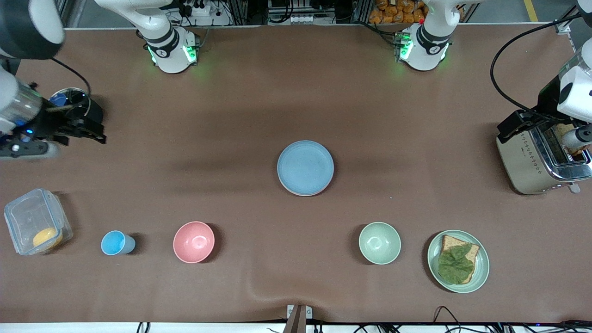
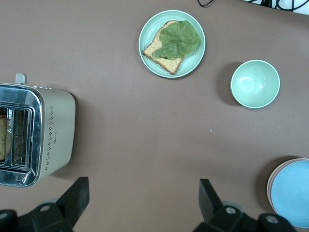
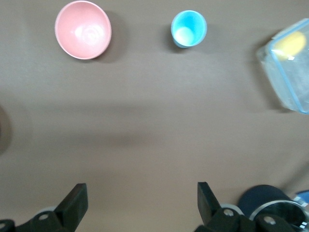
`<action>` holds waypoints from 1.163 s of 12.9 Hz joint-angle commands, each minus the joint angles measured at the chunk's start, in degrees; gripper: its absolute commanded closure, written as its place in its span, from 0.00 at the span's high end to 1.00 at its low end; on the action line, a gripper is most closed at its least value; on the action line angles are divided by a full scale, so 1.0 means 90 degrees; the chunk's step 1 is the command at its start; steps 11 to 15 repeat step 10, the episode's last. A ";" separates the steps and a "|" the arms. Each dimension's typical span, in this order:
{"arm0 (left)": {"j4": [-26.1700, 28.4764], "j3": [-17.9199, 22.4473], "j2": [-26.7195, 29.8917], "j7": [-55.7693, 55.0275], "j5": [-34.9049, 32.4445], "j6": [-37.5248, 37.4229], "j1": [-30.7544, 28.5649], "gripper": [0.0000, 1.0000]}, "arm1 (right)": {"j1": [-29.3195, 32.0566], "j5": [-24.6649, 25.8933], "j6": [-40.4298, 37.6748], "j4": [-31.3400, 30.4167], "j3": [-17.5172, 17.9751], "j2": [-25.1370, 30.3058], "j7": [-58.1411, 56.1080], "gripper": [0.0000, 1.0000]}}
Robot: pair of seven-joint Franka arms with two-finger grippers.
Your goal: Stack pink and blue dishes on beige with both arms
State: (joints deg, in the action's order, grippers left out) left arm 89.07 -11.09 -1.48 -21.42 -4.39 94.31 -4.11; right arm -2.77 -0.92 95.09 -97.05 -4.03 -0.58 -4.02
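Note:
The light blue plate (image 1: pixel 305 167) lies at the table's middle, on top of a stack. Pale pinkish-beige rims (image 2: pixel 271 186) show under the blue plate (image 2: pixel 295 193) in the left wrist view; the pink and beige plates are otherwise hidden beneath it. My left gripper (image 2: pixel 143 191) hangs open and holds nothing, above bare table beside the toaster, at the left arm's end. At the right arm's end my right gripper (image 3: pixel 141 193) is open too, with only table mat between its fingers. Both grippers are well away from the stack.
A toaster (image 1: pixel 541 162) stands at the left arm's end. Along the camera's edge sit a pale green plate (image 1: pixel 483 270) with bread and lettuce, a green bowl (image 1: pixel 379 243), a pink bowl (image 1: pixel 194 242), a blue cup (image 1: pixel 115 243) and a clear box (image 1: pixel 27 217).

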 commanded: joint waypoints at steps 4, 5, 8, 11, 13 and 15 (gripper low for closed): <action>-0.0034 -0.0077 0.0057 0.0631 0.0378 -0.0468 -0.0012 1.00 | 0.0269 0.0083 -0.0634 0.0451 -0.0266 0.0289 -0.0715 1.00; -0.0053 -0.0077 0.0058 0.0767 0.0525 -0.0614 -0.0031 1.00 | 0.0278 0.0083 -0.0644 0.0461 -0.0266 0.0289 -0.0676 1.00; -0.0044 -0.0086 0.0058 0.1159 0.0614 -0.0713 -0.0041 1.00 | 0.0308 0.0083 -0.0644 0.0461 -0.0275 0.0279 -0.0666 1.00; -0.0063 -0.0067 0.0058 0.1237 0.0702 -0.0713 -0.0051 1.00 | 0.0308 0.0083 -0.0644 0.0471 -0.0285 0.0289 -0.0482 1.00; -0.0063 -0.0067 0.0058 0.1237 0.0702 -0.0713 -0.0051 1.00 | 0.0308 0.0083 -0.0644 0.0471 -0.0285 0.0289 -0.0482 1.00; -0.0063 -0.0067 0.0058 0.1237 0.0702 -0.0713 -0.0051 1.00 | 0.0308 0.0083 -0.0644 0.0471 -0.0285 0.0289 -0.0482 1.00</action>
